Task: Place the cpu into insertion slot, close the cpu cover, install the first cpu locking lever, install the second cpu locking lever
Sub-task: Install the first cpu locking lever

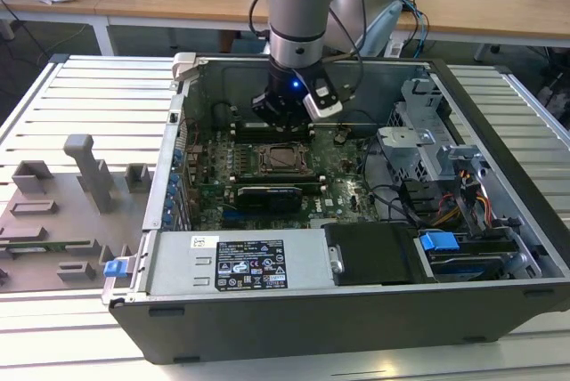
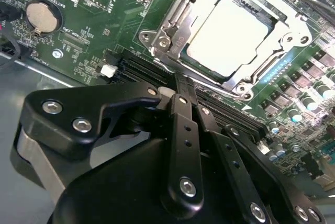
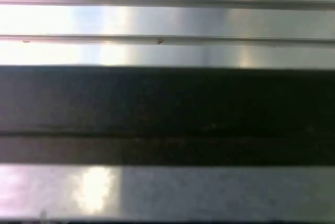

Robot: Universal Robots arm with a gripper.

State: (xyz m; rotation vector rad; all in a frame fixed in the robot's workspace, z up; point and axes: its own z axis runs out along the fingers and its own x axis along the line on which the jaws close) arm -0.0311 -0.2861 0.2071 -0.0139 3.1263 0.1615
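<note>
In the second wrist view the gripper (image 2: 175,85) hangs just short of the socket's near edge, fingers together on nothing. Beyond it the cpu (image 2: 230,35) lies seated in the insertion slot (image 2: 157,38), the cover (image 2: 293,38) framing it. In the exterior view the arm (image 1: 298,16) stands inside the open case (image 1: 499,141), walls well apart from it.

The arm's silver-grey cylindrical wrist segment (image 1: 297,16) carries a pale blue cap at 12 o'clock and a small blue light at 6 o'clock. Black cables loop beside it. The matte black gripper (image 2: 178,85) has jointed linkage bars fastened with round silver screws.
</note>
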